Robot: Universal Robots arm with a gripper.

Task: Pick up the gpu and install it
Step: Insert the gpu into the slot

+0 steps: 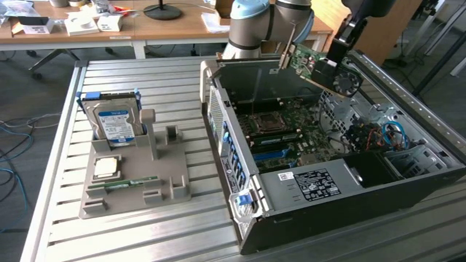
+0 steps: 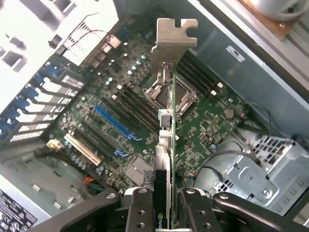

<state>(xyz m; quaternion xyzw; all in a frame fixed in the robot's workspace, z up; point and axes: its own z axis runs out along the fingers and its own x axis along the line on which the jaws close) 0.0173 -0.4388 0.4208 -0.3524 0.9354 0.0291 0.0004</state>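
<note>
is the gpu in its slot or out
Out: the tool holds the gpu above the motherboard, clear of the slots.

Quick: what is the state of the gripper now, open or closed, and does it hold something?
Gripper: closed on the gpu, holding it above the computer case.

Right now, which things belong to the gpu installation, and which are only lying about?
Belongs to the job: gpu, held in the gripper; open computer case; motherboard.
Lying about: hard drive, memory stick and square chip, all on the grey holder.
</note>
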